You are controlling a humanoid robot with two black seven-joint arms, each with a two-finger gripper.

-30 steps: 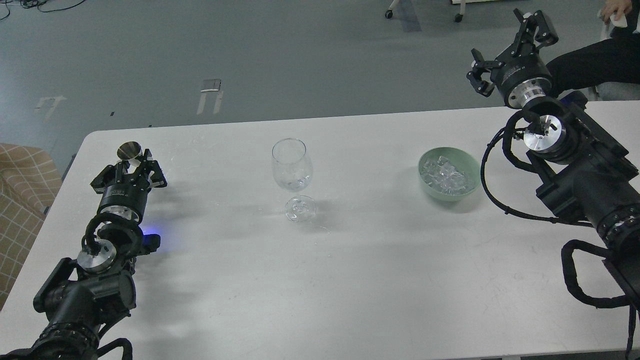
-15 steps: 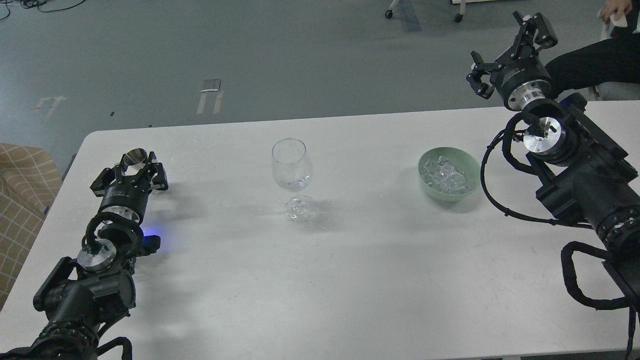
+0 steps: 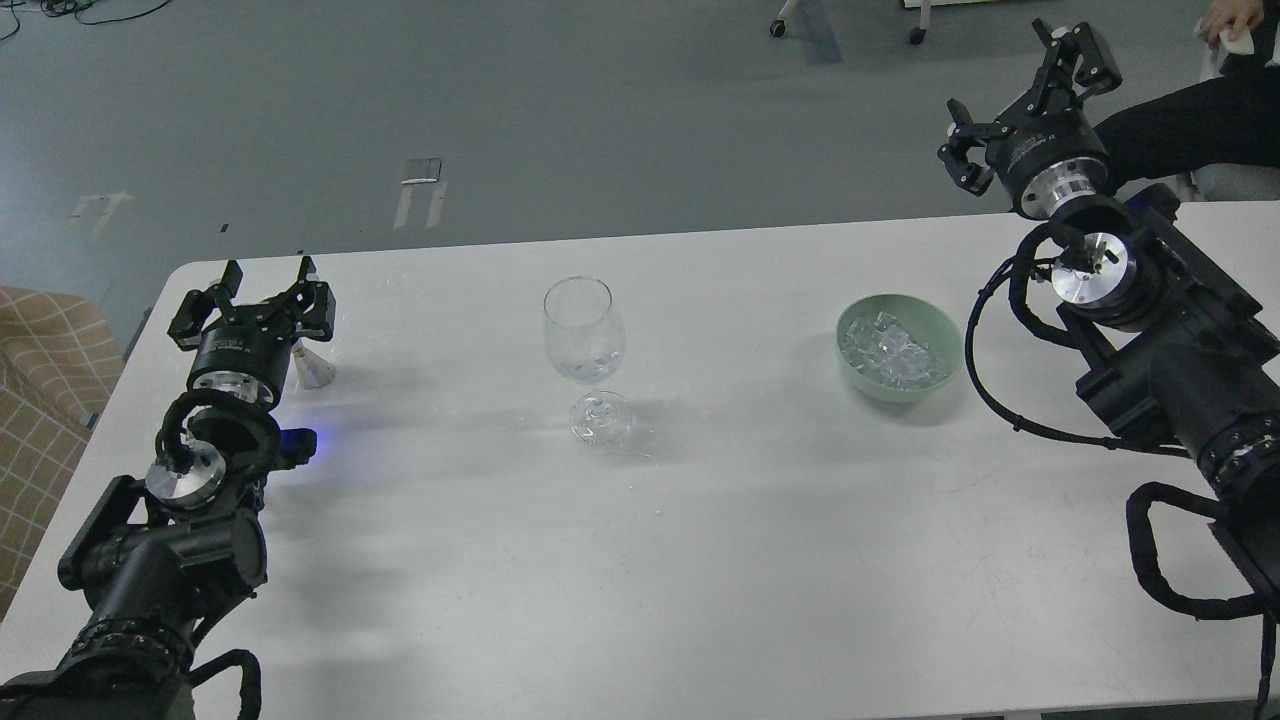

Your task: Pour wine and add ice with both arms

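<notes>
Head view: left gripper (image 3: pixel 262 292) spread wide, empty, small metal cup (image 3: pixel 314 371) at its 5 o'clock. Right gripper (image 3: pixel 1020 92) spread wide, empty, ice (image 3: pixel 893 352) bowl (image 3: pixel 935 323) at its 7 o'clock.

One wine glass (image 3: pixel 584 335); one green bowl (image 3: pixel 900 348) of ice (image 3: pixel 893 352), cubes too many to count. One small metal cup (image 3: pixel 313 371). Two arms, one table (image 3: pixel 700 560).
</notes>
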